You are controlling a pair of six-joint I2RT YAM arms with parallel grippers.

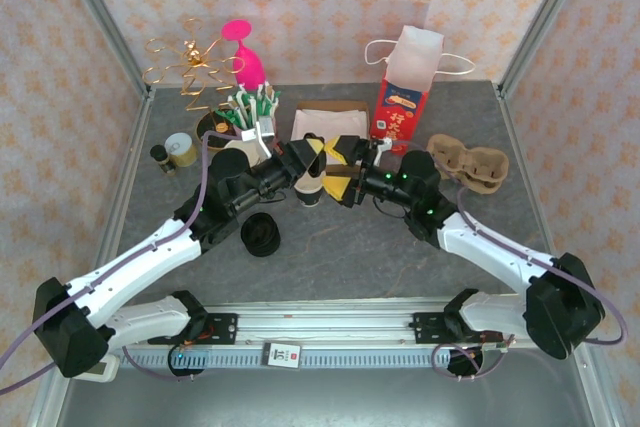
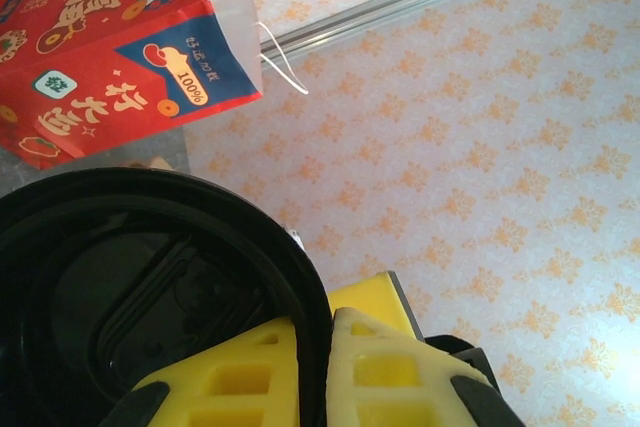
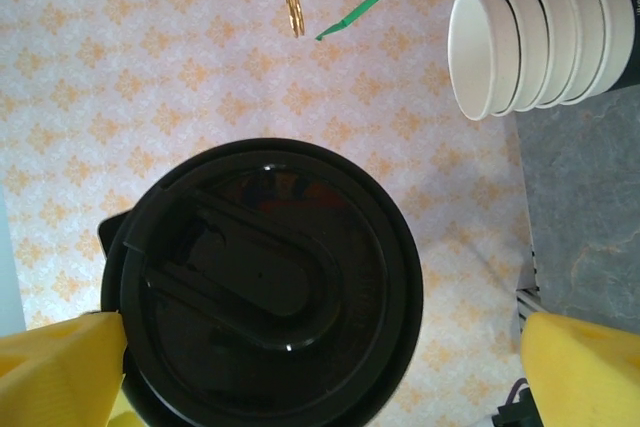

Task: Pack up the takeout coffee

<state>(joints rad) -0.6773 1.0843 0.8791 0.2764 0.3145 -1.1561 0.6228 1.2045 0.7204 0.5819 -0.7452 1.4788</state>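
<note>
A black coffee lid [image 2: 140, 287] is pinched at its rim between the yellow fingers [image 2: 380, 367] of my left gripper [image 2: 325, 322], which is shut on it. In the top view the lid sits over a white paper cup [image 1: 312, 190] at the table's middle, where both grippers meet. My right gripper [image 3: 322, 327] stands wide open around the same lid [image 3: 265, 287]. Its left finger [image 3: 60, 372] is close beside the lid and its right finger [image 3: 590, 367] is well clear. The cup under the lid is hidden in the left wrist view.
A red and white paper bag [image 1: 405, 97] stands at the back right, with a brown cup carrier [image 1: 470, 162] to its right. A stack of black lids [image 1: 262, 235] lies near the left arm. Stacked white cups [image 3: 540, 42] stand upright. Green stirrers [image 1: 248, 112] and jars are at the back left.
</note>
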